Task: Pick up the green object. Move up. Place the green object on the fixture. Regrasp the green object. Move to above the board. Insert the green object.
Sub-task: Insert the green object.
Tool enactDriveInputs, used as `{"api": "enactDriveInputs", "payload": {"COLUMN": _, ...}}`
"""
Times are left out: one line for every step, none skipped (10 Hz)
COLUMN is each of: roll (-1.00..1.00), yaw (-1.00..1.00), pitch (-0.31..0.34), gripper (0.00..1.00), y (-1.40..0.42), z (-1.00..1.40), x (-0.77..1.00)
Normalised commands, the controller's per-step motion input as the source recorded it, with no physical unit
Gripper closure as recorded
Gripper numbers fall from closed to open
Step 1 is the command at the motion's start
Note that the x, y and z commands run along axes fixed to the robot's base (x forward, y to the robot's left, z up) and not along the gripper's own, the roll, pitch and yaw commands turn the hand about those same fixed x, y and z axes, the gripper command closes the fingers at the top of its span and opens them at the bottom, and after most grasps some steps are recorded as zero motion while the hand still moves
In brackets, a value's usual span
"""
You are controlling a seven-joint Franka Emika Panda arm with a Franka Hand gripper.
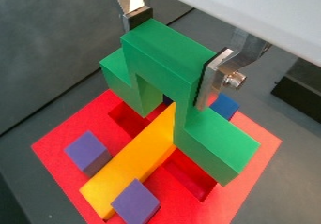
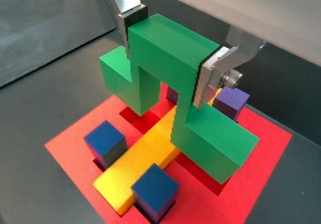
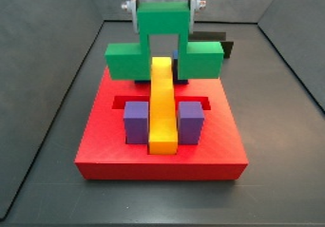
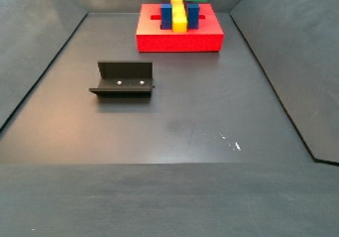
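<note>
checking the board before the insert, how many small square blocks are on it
4: two blue blocks at one end of the yellow bar, two purple blocks at the other. The gripper holds the green object over the board, possibly hiding more.

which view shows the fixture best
A side view: the fixture sits whole on the bare floor, base and back wall clear. In another side view only a dark piece shows behind the green object, held by the tool over the board. Wrist views miss it.
</note>
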Motion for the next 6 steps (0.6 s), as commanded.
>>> {"api": "enactDriveInputs", "payload": {"roll": -0.16, "yaw": 0.2, "pitch": -0.099, "gripper": 1.0, "y": -0.05, "z": -0.19, "x": 0.03}}
{"api": "enactDriveInputs", "payload": {"roll": -0.17, "yaw": 0.15, "pitch": -0.1, "gripper": 1.0, "y": 0.0, "z": -0.21, "x": 0.0}}
{"api": "enactDriveInputs", "payload": {"roll": -0.06, "yaw": 0.05, "pitch": -0.081, "gripper": 1.0, "y": 0.0, "z": -0.26, "x": -0.16}}
{"api": "enactDriveInputs", "payload": {"roll": 0.0, "yaw": 0.0, "pitch": -0.06, "gripper": 1.0, "y": -0.04, "z": -0.23, "x": -0.02}}
{"api": "enactDriveInputs", "payload": {"roll": 0.0, "yaw": -0.03, "pitch": -0.059, "gripper": 1.0, "y": -0.08, "z": -0.19, "x": 0.0}}
{"api": "enactDriveInputs", "payload": {"roll": 0.0, "yaw": -0.02, "pitch": -0.061, "gripper": 1.0, "y": -0.1, "z": -0.14, "x": 0.11}}
